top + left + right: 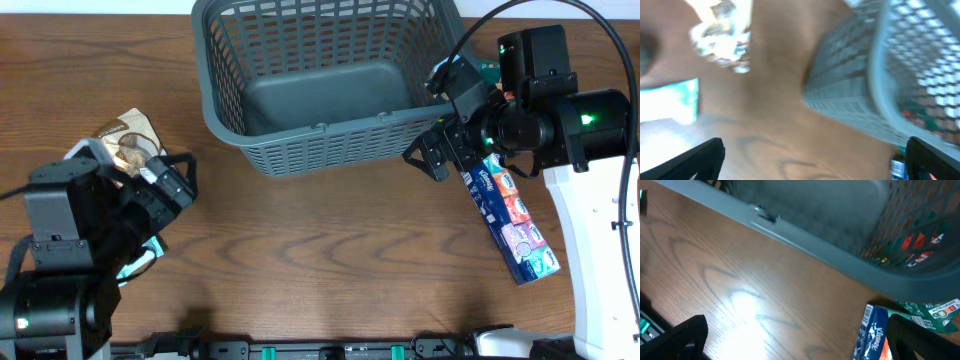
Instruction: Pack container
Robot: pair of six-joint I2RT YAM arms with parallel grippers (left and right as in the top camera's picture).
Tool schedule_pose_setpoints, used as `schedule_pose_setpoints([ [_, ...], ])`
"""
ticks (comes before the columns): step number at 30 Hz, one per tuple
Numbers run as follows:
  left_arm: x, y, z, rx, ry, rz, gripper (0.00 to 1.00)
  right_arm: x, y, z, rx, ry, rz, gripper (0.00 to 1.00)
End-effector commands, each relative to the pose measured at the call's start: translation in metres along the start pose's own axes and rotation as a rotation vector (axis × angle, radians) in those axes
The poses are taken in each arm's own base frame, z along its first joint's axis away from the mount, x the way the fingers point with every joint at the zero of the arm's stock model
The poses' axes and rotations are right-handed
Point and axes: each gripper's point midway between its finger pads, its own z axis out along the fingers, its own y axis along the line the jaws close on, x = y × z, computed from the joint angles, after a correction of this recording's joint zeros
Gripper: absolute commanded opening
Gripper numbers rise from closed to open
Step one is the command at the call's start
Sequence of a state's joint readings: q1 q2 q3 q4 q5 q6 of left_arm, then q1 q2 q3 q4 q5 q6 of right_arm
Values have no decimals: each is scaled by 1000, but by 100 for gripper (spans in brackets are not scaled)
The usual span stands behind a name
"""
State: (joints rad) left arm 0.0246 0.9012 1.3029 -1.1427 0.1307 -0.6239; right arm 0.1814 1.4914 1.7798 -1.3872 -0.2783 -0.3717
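The container, a large dark grey lattice basket (325,140), stands at the back middle of the table and is empty inside. It also shows in the left wrist view (865,80) and in the right wrist view (840,255). My right gripper (438,158) is open and empty, low by the basket's front right corner; in its wrist view (797,342) one finger is over the end of a long blue Kleenex pack (510,215) (872,335). My left gripper (180,185) (815,165) is open and empty above bare table, left of the basket.
A shiny snack packet (130,140) (722,35) lies at the left, beside the left arm. A teal packet (135,262) (670,100) lies partly under that arm. A green packet (490,70) (935,312) lies right of the basket, by the right arm.
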Motion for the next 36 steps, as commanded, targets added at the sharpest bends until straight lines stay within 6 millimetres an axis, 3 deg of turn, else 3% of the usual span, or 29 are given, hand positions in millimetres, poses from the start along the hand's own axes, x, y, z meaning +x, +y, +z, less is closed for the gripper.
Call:
schedule_pose_setpoints([
  [1,-7,23,4,-135,-33,-98,99,-7,1,-6,9,-27,-2,99],
  [8,4,41,36,-307,71,-305,99,-11,0,-6,15,-45,-7,99],
  [13,18,23,73,-276,241,-340,99,-16,-2,-6,22,-65,-6,99],
  [18,13,-2,101,-178,296,-346,98,-17,-2,-6,23,-67,-6,99],
  [36,-19,-32,116,-27,198,-328,99,-17,-2,-7,23,-67,-6,99],
])
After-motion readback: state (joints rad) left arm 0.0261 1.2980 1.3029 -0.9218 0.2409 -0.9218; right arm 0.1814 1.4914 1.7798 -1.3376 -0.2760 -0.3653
